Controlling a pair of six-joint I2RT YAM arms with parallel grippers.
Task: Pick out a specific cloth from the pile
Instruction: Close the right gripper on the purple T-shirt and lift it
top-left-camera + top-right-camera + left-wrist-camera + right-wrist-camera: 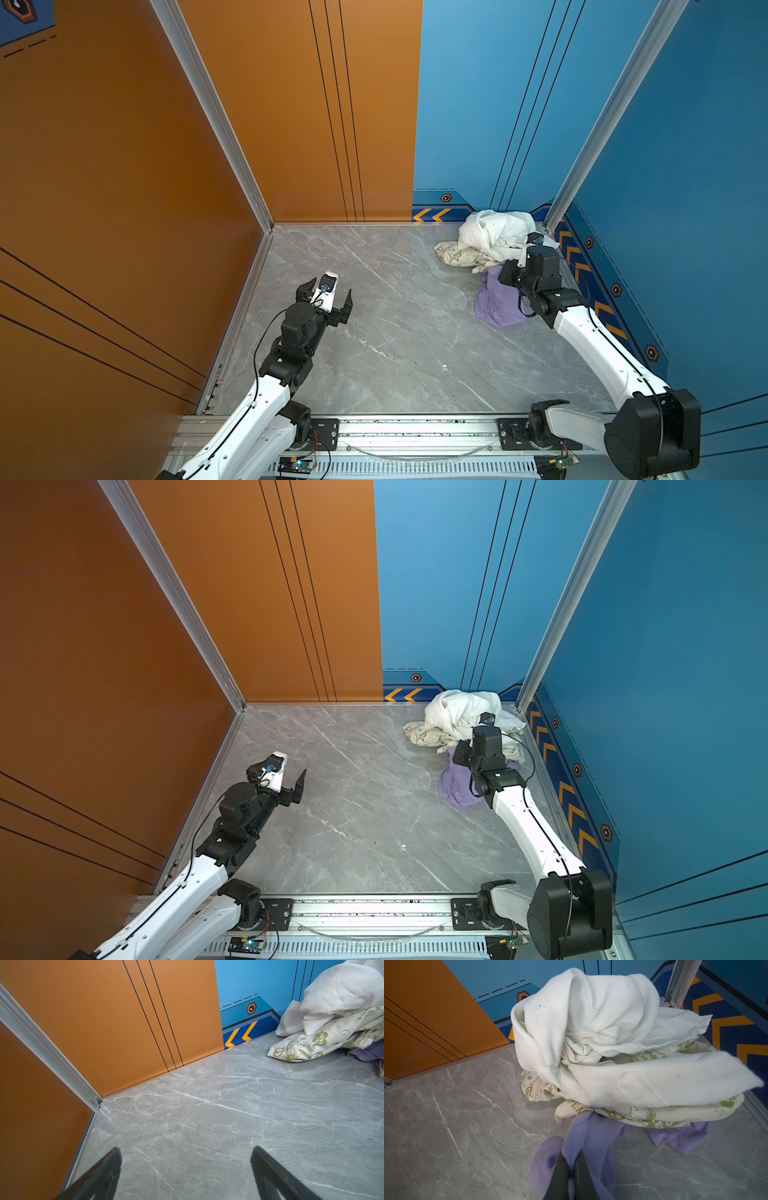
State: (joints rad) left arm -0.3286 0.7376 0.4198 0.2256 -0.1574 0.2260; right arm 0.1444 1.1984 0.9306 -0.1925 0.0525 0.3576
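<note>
Two tools of mine are in view. My right tool [571, 1156] is nearly closed, its tips pinching a fold of the lavender cloth [593, 1132] between them. That cloth lies on the grey marbled table [395, 332] at the near edge of the pile [490, 237]. One end is tucked under the cream cloth [654, 1115] with green print, and the rest spreads toward my right arm. Both top views show it as a purple patch partly hidden by my wrist. On the cream cloth sits the bunched white cloth [591, 1012], and the whole pile rests in the far right corner against the blue wall [478, 104]. My left tool [186, 1148] is spread wide and holds nothing, over bare table near the orange wall [124, 166], well apart from the pile.
</note>
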